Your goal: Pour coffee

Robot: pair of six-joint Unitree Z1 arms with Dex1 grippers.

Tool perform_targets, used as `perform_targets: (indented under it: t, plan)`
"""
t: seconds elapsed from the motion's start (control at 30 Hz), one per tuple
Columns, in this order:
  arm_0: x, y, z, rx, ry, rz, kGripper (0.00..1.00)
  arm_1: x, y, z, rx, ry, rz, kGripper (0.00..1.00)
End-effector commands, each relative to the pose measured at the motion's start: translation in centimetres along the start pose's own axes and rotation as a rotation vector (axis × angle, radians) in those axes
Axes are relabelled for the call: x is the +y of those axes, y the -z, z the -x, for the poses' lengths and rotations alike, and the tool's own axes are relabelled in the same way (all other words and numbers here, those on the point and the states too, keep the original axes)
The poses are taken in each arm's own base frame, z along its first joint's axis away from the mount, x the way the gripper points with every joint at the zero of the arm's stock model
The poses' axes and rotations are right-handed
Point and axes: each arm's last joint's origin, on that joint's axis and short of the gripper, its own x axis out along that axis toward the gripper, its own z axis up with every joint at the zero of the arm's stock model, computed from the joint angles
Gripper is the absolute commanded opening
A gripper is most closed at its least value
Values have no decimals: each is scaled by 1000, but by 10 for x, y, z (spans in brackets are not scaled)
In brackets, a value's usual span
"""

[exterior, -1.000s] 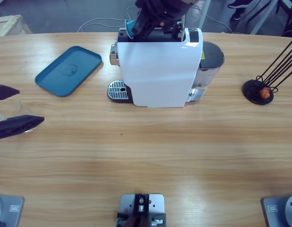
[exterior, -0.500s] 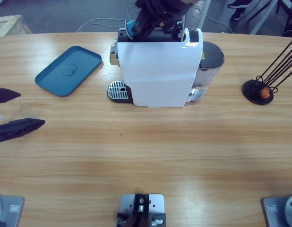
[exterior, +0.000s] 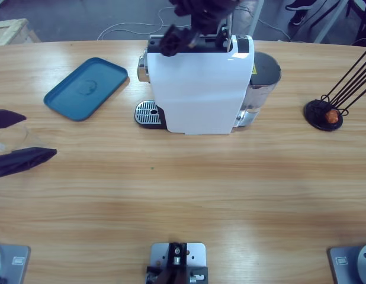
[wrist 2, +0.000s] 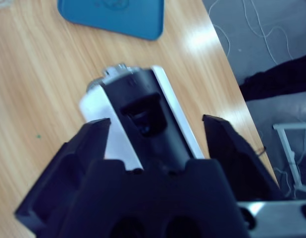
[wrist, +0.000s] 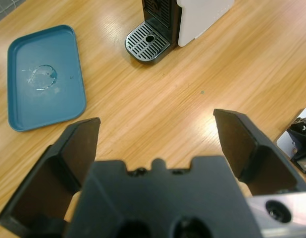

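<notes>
The white coffee machine (exterior: 198,89) stands at the table's back middle, its round drip grate (exterior: 148,112) facing left. My right gripper (exterior: 195,32) hovers open just above the machine's black top, with nothing between its fingers. The right wrist view looks straight down between the right gripper (wrist 2: 155,126) jaws into the dark capsule slot (wrist 2: 143,116), where something bluish shows. At the table's left edge my left gripper (exterior: 38,135) is open and low over the wood. The left gripper (wrist: 155,121) points toward the drip grate (wrist: 148,42). No cup is clearly visible.
A blue tray (exterior: 85,87) lies left of the machine with a faint round mark on it. The machine's clear water tank (exterior: 263,77) sticks out on its right. A black wire capsule rack (exterior: 325,112) holding an orange capsule (exterior: 332,116) stands far right.
The blue capsule at the right gripper's jaws earlier no longer shows in the high view. The right gripper's jaws have spread and shifted slightly over the machine top. The left gripper is still.
</notes>
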Motion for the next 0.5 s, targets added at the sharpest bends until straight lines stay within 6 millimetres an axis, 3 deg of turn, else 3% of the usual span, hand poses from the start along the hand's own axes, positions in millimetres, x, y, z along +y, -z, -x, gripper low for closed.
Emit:
perform_targets:
  t: [0.03,0.1,0.13,0.37,0.43,0.5]
  plan:
    - [1,9,-1,-2,4,10,991,38,-10,67,-138,-118,-23,702]
    - [1,7,-1,-13,5,11,991,44,1,93,-151,-129,-69,981]
    - [1,7,-1,-16,5,12,991,48,11,107,-150,-135,-100,1000]
    - [1,5,1,-30,7,14,991,71,102,162,-132,-86,-348,1000]
    - [1,4,1,-36,8,15,991,71,119,171,-165,19,-405,998]
    - [1,1,2,-42,8,15,991,64,126,178,-189,184,-469,921]
